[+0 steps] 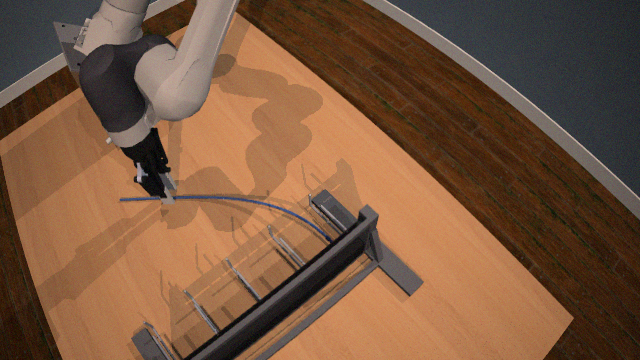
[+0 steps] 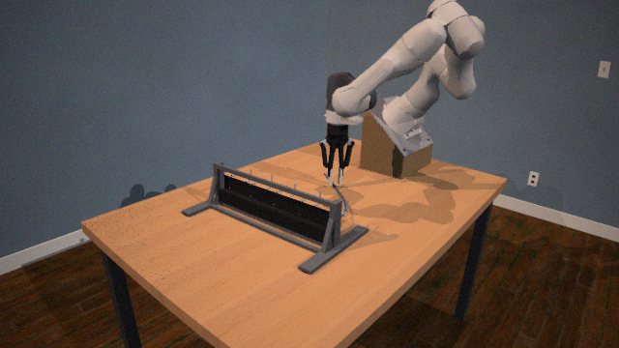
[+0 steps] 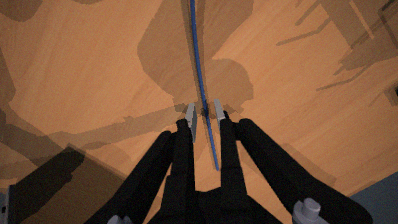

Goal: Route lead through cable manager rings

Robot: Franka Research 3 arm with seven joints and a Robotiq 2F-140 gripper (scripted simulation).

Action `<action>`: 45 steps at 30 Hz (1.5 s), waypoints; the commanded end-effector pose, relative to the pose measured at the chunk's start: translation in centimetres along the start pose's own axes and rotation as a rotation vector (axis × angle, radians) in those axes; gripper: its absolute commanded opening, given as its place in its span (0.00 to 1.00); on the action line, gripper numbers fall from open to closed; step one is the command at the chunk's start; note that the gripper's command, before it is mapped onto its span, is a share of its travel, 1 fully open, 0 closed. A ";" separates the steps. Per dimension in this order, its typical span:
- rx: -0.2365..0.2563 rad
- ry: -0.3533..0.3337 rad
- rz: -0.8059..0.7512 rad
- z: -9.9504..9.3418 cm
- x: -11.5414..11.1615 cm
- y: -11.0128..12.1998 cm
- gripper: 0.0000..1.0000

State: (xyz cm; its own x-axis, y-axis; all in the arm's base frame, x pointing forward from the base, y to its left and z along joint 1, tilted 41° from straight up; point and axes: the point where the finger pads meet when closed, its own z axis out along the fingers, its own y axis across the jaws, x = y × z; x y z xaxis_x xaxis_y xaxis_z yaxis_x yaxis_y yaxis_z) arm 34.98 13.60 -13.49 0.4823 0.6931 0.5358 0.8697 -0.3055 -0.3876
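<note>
The blue lead (image 1: 250, 202) runs from a port near the right end of the dark patch panel (image 1: 295, 285) in a curve across the table to its free end at the left. My gripper (image 1: 167, 197) points down and straddles the lead a short way from that free end. In the wrist view the fingertips stand narrow on either side of the thin lead (image 3: 197, 60), with a gap on both sides, low over the table. Thin wire rings stick out of the rack's front; the three at the far end from the plugged port (image 1: 200, 310) hold nothing.
The rack (image 2: 276, 208) (image 1: 400, 272) stands mid-table on two grey feet, its back toward the exterior view. The robot's wooden base block (image 2: 394, 145) is at the middle of the table's far short edge. The lead's free end (image 1: 122, 200) lies well inside the table edge.
</note>
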 end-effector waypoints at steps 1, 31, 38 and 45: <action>-0.001 0.001 -0.004 0.1 0.2 0.0 0.20; -0.001 0.001 -0.004 0.6 0.2 0.0 0.20; -0.001 0.001 -0.004 0.7 0.2 0.0 0.20; -0.001 0.001 -0.004 1.0 0.2 0.0 0.20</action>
State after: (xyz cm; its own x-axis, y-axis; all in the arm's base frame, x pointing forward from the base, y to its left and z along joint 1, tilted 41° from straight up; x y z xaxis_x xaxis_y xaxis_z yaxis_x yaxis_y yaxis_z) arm 34.95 14.14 -14.03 0.4861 0.6911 0.5349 0.8677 -0.3085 -0.3898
